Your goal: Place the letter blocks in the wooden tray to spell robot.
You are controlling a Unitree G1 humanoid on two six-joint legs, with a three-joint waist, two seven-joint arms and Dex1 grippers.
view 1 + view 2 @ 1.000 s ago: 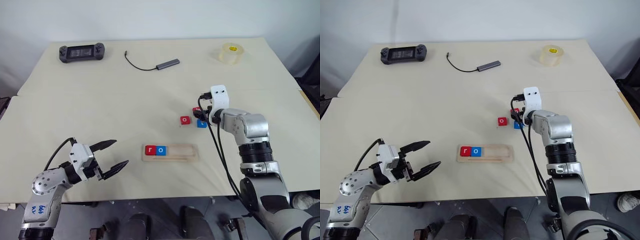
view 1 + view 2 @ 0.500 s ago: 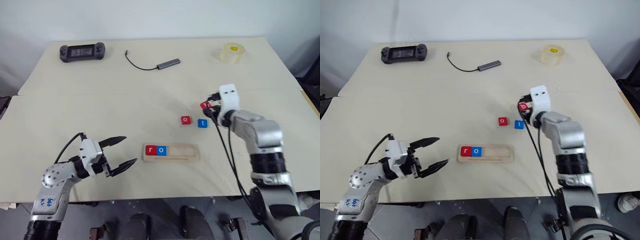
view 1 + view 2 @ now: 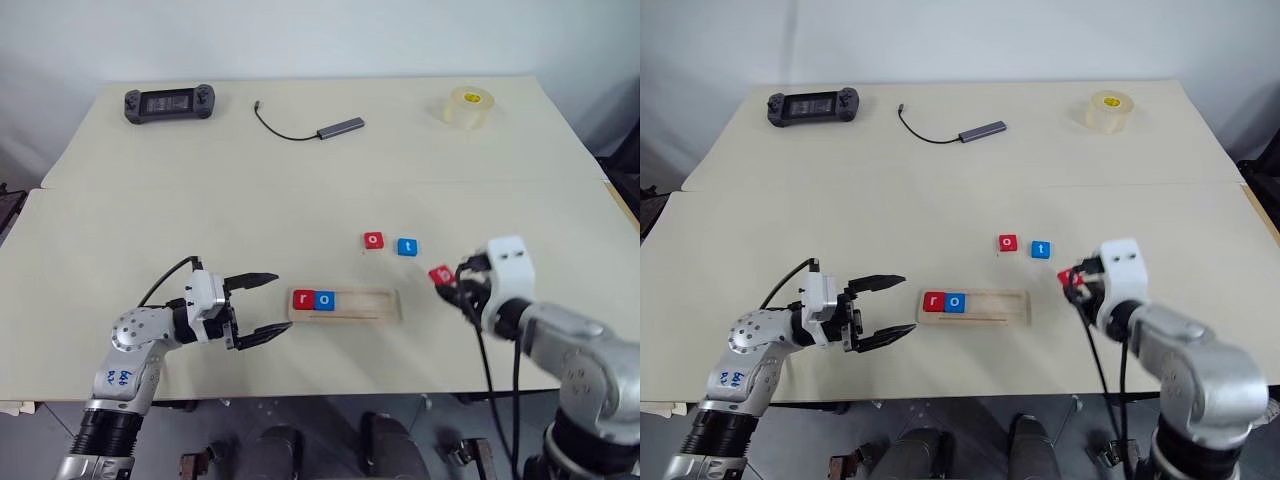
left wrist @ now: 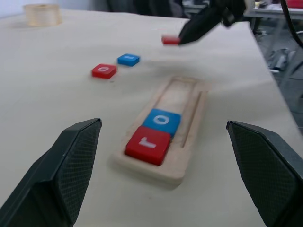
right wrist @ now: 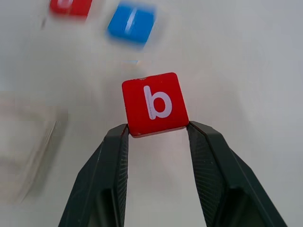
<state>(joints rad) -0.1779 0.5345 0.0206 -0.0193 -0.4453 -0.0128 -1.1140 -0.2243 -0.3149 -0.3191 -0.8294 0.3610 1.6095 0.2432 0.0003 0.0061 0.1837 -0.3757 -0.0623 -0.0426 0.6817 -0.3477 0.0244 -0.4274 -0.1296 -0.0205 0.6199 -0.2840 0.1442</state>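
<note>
Beige tabletop work surface: right gripper (image 5: 156,135) is clamped on the red b block (image 5: 155,103), held above the table right of the wooden tray (image 3: 344,305). Left gripper (image 3: 264,305) stands spread at the tray's left end. Tray holds r and o; b, the red o block (image 3: 373,240) and the blue t block (image 3: 406,246) remain
</note>
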